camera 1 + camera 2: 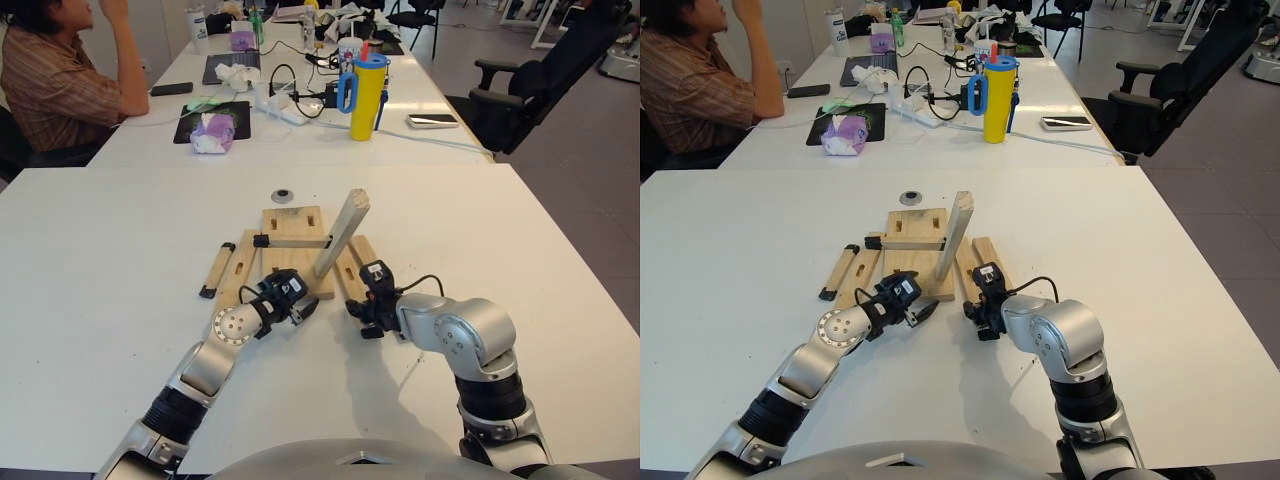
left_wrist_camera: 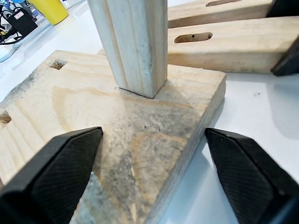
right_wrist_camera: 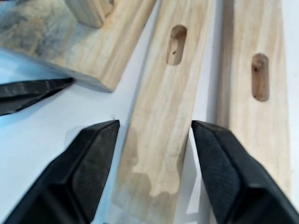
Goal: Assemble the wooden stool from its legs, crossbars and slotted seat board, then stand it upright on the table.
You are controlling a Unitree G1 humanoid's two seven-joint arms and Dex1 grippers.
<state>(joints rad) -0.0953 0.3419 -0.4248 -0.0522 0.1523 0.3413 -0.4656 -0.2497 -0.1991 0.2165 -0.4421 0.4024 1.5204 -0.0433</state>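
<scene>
Two arms sit low over the big white table. The left arm is stretched almost straight, from the near left toward the middle. The right arm is bent at the elbow, and its front part points left across the table.

The seat board lies flat in the middle of the table. The left gripper is at the board's near corner. Its fingers are spread wide, one above the board and one just off its edge, and they hold nothing.

One standing leg sticks up from that near corner of the board. It tilts away and to the right, and its foot sits in the wood.

Just right of the board, a leg lies flat with a long hole in it. The right gripper is at its near end, with one finger close on each side. The fingers are spread and not squeezing it. A second leg lies flat just beside the first one.

Left of the board, an outer crossbar and an inner leg lie flat, side by side.

Another crossbar sticks out from the standing leg, in the air above the board.

On the far table stands a yellow bottle with a blue handle. Its lid is on, so I cannot tell what is inside.

A small round thing lies on the table just past the board.
</scene>
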